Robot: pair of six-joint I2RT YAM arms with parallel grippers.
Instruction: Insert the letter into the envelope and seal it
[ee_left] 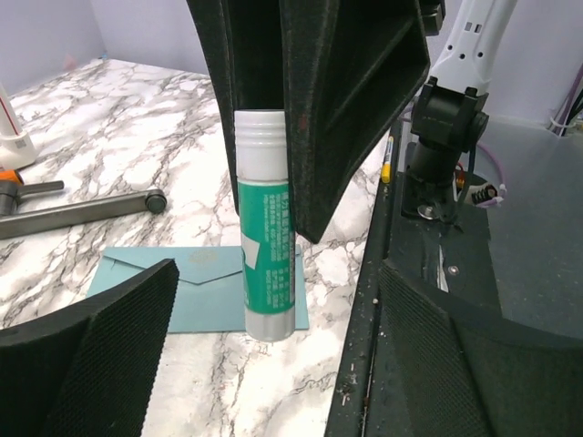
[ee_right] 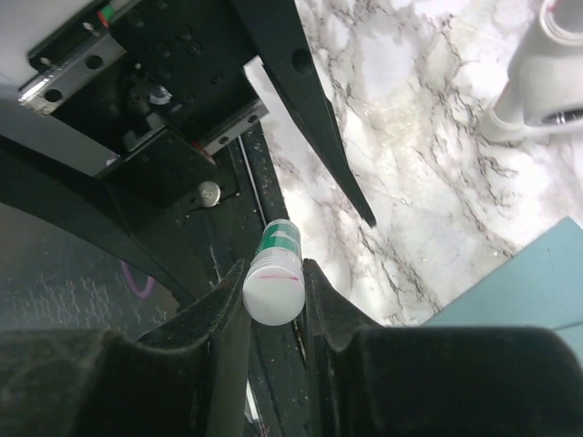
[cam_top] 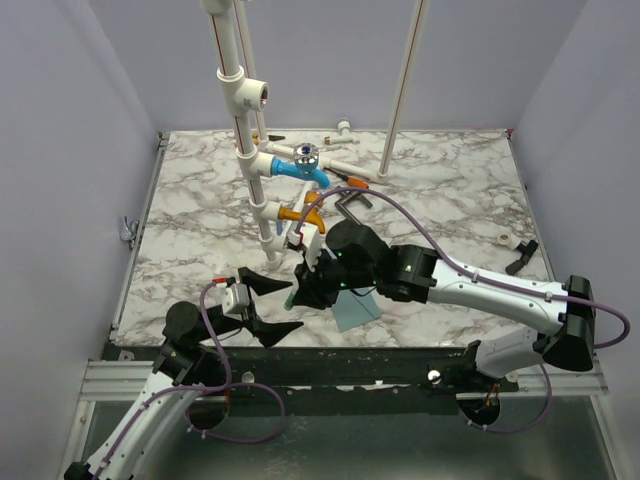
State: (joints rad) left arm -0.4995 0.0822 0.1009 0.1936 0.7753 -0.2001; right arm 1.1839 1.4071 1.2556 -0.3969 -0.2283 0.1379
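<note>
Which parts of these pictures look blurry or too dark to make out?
Right wrist view: its own black jaws are dark and soft, too close to the lens; the white-topped green glue stick between them is sharper. Left wrist view: evenly lit, light teal-blue paper envelope crisp. Top view: evenly bright.

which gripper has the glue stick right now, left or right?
The right gripper: its fingers pinch the green-and-white glue stick upright. The left gripper sits beside it, fingers spread wide, holding nothing.
</note>
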